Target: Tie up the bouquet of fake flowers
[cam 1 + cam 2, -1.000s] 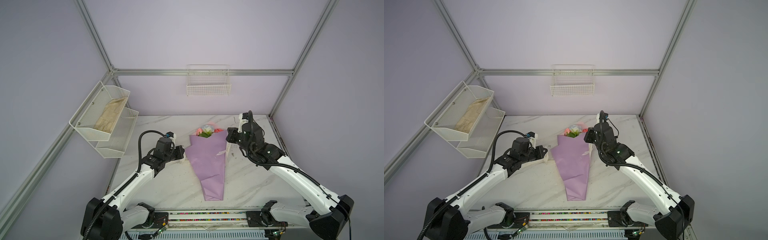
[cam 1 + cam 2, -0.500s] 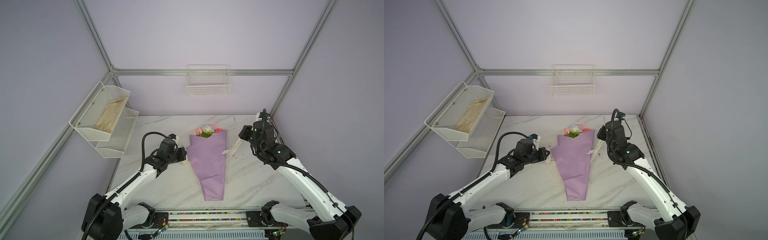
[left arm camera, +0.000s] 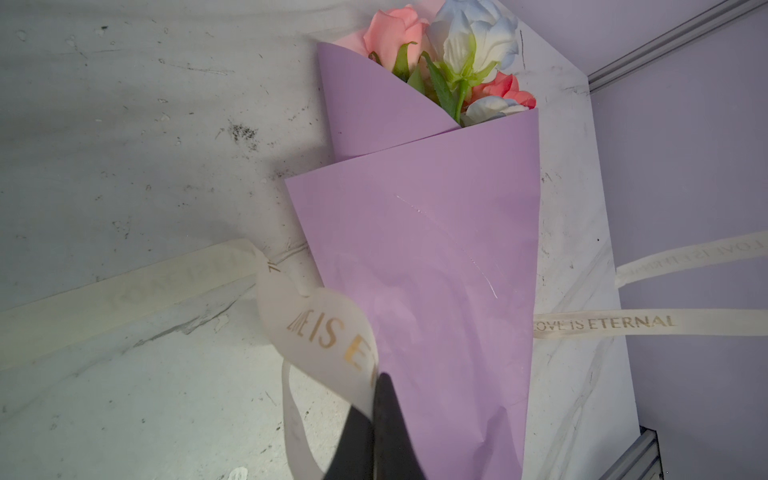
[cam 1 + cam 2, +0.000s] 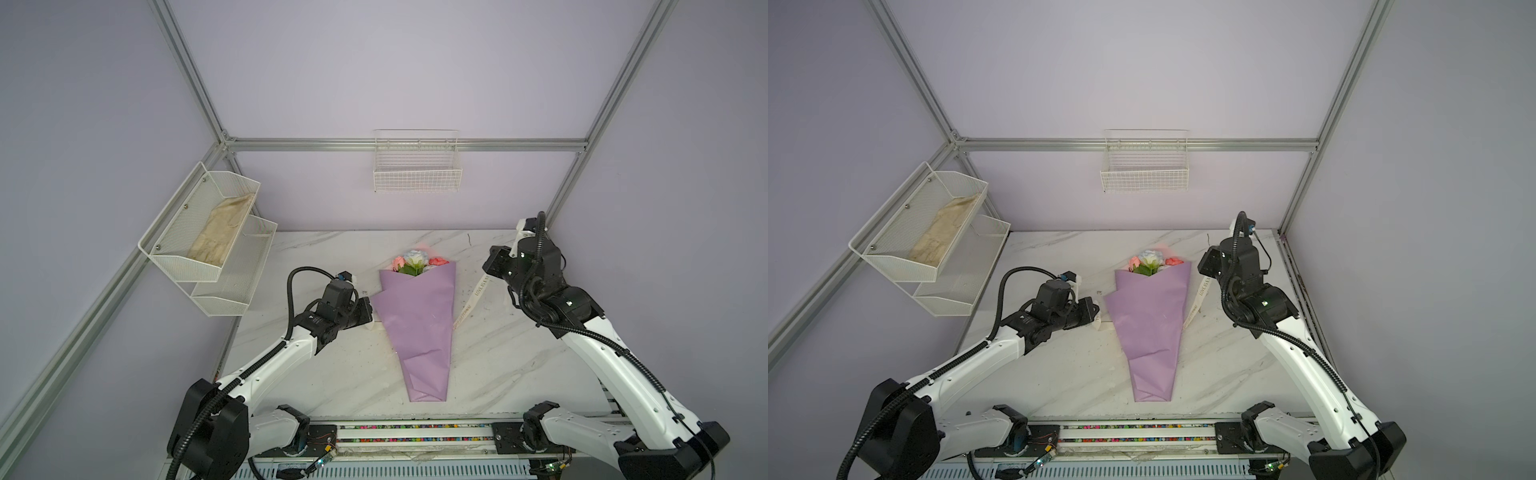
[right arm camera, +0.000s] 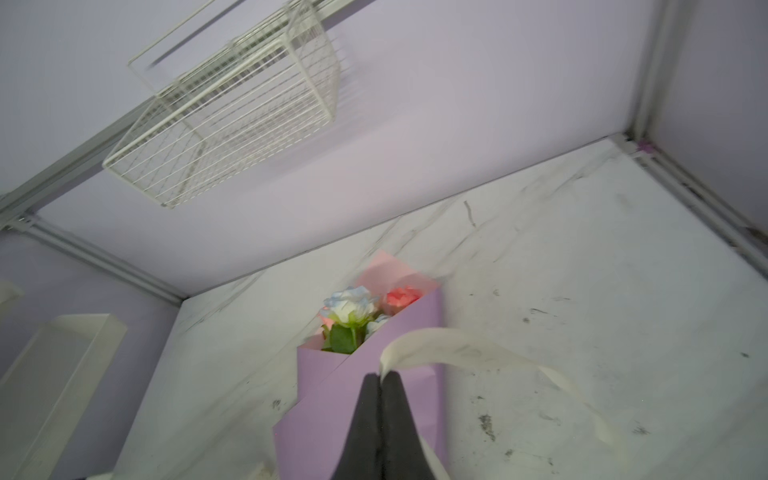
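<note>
Two tools are in view, and I read both as clamped on the cream ribbon (image 3: 328, 332). In the left wrist view, the left tool (image 3: 376, 384) pinches a curl of ribbon just beside the edge of the lilac wrap. In the right wrist view, the right tool (image 5: 380, 376) has its jaws pressed together with the ribbon's end caught at the tips.

The bouquet (image 4: 417, 328) lies flat on the middle of the table (image 4: 316, 374), between the two arms. Its blooms point toward the back wall and its narrow end points toward the arm bases.

In both top views the left tool sits low, just beside the wrap's left edge. The right tool is raised and stands apart from the wrap's right edge. The ribbon slopes down from it to that edge. The left wrist view shows the ribbon passing under the wrap and emerging on both sides. Its gold print reads "LOVE IS ETERNAL".
</note>
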{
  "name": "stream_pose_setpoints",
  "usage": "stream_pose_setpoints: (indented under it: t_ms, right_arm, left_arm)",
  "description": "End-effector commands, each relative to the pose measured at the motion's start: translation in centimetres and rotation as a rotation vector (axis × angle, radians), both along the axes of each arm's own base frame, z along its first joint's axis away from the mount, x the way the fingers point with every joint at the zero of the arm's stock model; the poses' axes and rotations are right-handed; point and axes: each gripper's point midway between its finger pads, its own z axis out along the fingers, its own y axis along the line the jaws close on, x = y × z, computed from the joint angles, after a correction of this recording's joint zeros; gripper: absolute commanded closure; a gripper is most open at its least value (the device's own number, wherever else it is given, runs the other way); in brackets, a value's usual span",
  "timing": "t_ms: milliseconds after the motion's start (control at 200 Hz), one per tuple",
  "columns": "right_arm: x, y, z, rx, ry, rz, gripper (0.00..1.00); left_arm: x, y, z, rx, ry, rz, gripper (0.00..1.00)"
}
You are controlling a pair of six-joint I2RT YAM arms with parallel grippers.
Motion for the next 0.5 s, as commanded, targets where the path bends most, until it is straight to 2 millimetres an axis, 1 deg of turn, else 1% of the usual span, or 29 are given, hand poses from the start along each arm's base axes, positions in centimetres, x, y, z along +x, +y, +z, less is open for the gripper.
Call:
stream_pose_setpoints:
  t_ms: [0, 5, 10, 15, 25, 35, 45, 95, 100, 115, 120, 155, 205, 295, 375, 435, 495]
  right_arm:
    - [0.0, 9.3, -2.4, 0.073, 0.082, 0.383, 1.0]
    - [0.0, 9.3, -2.4, 0.073, 0.082, 0.383, 1.0]
    - [-0.1, 9.9, -2.6, 0.066, 0.086, 0.397, 1.0]
    - [-0.1, 9.9, -2.6, 0.066, 0.086, 0.397, 1.0]
    - [-0.1, 10.7, -2.9, 0.055, 0.091, 0.415, 1.0]
    - [-0.3, 11.2, -2.8, 0.048, 0.084, 0.429, 1.0]
    - [-0.3, 12.2, -3.7, 0.033, 0.1, 0.447, 1.0]
    - [-0.8, 15.7, -5.4, -0.021, 0.116, 0.528, 1.0]
    - [-1.0, 16.4, -5.7, -0.03, 0.122, 0.544, 1.0]
    - [-1.1, 17.0, -6.2, -0.042, 0.134, 0.556, 1.0]
    - [-1.2, 17.6, -6.5, -0.053, 0.139, 0.571, 1.0]
    - [-1.7, 19.6, -7.9, -0.085, 0.175, 0.628, 1.0]
    - [-2.3, 21.8, -10.6, -0.116, 0.238, 0.693, 1.0]
    - [-3.5, 24.5, -15.0, -0.172, 0.345, 0.792, 0.99]
    - [-5.8, 27.0, -18.0, -0.185, 0.409, 0.925, 0.96]
    - [-6.6, 27.6, -20.2, -0.229, 0.446, 0.971, 0.93]
    - [-6.9, 27.4, -21.9, -0.267, 0.487, 0.993, 0.92]
  left_arm:
    - [0.0, 0.0, 1.7, -0.03, -0.103, 0.005, 0.96]
    - [0.0, 0.0, 1.7, -0.029, -0.106, 0.005, 0.96]
    - [0.0, 0.0, 1.8, -0.03, -0.109, 0.006, 0.96]
    - [0.1, 0.1, 1.9, -0.03, -0.112, 0.006, 0.96]
    - [0.1, 0.1, 2.0, -0.031, -0.119, 0.006, 0.96]
    - [0.0, 0.1, 2.1, -0.032, -0.124, 0.005, 0.96]
    - [0.0, 0.1, 2.2, -0.032, -0.131, 0.003, 0.96]
    - [0.0, 0.2, 2.6, -0.032, -0.156, 0.005, 0.95]
    - [0.0, 0.2, 2.6, -0.033, -0.158, 0.005, 0.95]
    - [0.0, 0.3, 2.7, -0.033, -0.163, 0.006, 0.95]
    - [0.0, 0.3, 2.7, -0.033, -0.163, 0.007, 0.95]
    - [0.0, 0.3, 2.8, -0.036, -0.172, 0.005, 0.95]
    - [-0.2, 0.2, 2.7, -0.04, -0.174, -0.004, 0.94]
    - [-0.4, 0.2, 2.3, -0.039, -0.168, -0.006, 0.94]
    - [-0.5, 0.2, 2.3, -0.042, -0.178, -0.007, 0.93]
    - [-0.5, 0.3, 2.7, -0.049, -0.201, -0.004, 0.93]
    - [-0.6, 0.4, 3.2, -0.053, -0.227, -0.004, 0.93]
